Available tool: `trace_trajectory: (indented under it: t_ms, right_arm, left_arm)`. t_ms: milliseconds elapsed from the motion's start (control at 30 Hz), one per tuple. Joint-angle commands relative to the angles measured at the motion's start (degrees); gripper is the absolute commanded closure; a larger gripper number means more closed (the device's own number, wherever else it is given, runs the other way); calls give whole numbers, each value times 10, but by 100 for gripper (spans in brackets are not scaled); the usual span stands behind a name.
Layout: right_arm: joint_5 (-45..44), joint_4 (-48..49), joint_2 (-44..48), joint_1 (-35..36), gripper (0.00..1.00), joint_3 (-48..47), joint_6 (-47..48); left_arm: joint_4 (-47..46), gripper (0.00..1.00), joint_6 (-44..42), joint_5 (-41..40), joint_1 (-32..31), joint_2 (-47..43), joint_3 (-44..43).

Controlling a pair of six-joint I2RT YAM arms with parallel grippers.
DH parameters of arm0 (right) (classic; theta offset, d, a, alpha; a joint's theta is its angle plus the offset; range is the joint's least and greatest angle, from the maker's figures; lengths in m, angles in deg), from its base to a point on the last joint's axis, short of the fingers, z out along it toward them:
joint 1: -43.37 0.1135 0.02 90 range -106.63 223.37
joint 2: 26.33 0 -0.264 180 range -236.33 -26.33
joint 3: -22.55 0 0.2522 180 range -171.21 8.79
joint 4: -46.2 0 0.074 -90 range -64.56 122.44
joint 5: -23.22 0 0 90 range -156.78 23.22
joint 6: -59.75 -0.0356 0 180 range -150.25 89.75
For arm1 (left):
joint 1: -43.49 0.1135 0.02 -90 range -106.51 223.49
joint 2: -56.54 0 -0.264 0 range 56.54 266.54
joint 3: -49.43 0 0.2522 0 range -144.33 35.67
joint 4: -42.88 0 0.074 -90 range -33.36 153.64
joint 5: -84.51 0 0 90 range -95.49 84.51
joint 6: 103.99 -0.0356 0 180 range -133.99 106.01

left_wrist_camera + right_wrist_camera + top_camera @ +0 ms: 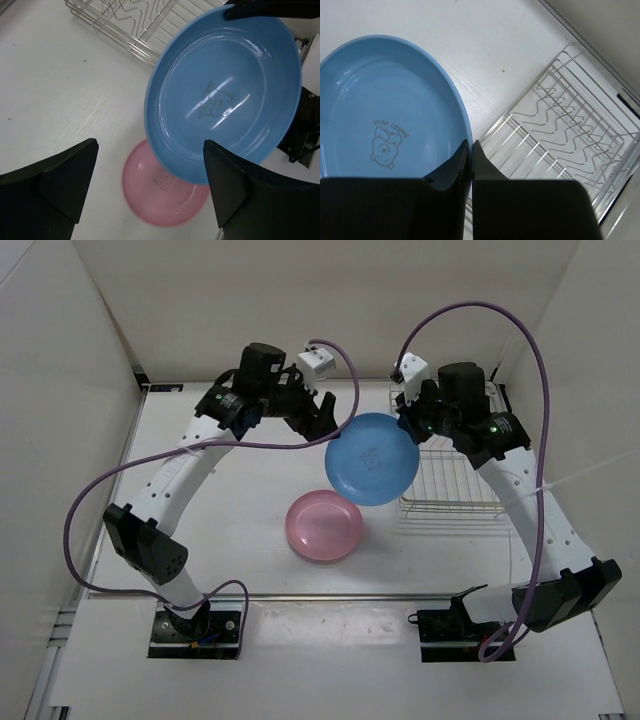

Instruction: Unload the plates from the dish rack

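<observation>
While the right gripper [471,146] pinches the light blue plate [372,458] by its rim above the pink plate [324,525], the left gripper [320,415] hovers alongside, fingers wide.

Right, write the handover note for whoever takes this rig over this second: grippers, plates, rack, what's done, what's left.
Right gripper: shut on the rim of the light blue round plastic plate, holding it tilted in the air just left of the silver wire dish rack.
Left gripper: open, holding nothing, pointed at the blue plate.
Pink round plastic plate: lying flat on the white table, nearer the arm bases than the blue one.
Done: both plates are out of the rack.
Left: set the blue plate down, perhaps by passing it to the left gripper, then release.
</observation>
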Motion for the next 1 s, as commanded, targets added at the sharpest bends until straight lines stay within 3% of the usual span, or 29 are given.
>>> trace_trajectory:
  t_ms: [0, 167, 333, 667, 767, 800, 867, 900, 967]
  right_arm:
    - [61, 11, 23, -5, 100, -21, -18]
    - [74, 11, 23, -26, 100, -32, -29]
    - [74, 11, 28, -33, 100, -32, -29]
    - [79, 11, 33, -33, 100, -37, -36]
    - [79, 11, 38, -33, 100, -37, -36]
    - [79, 11, 38, -33, 100, -37, -36]
    - [79, 11, 38, -33, 100, -37, -36]
    - [79, 11, 38, -33, 100, -32, -36]
    - [74, 11, 44, -33, 100, -32, -36]
  left_arm:
    - [13, 4, -13, -32, -21, 4, -2]
    - [13, 7, -13, -46, -34, 17, -2]
    - [13, 19, -13, -52, -39, 17, -2]
    - [13, 23, 0, -15, -39, 45, -21]
    - [13, 49, 0, -9, -39, 50, -32]
    - [13, 72, 7, -9, -39, 50, -32]
    - [13, 79, 7, -9, -39, 55, -32]
    - [13, 88, 7, -15, -39, 55, -32]
    - [13, 89, 7, -15, -39, 55, -37]
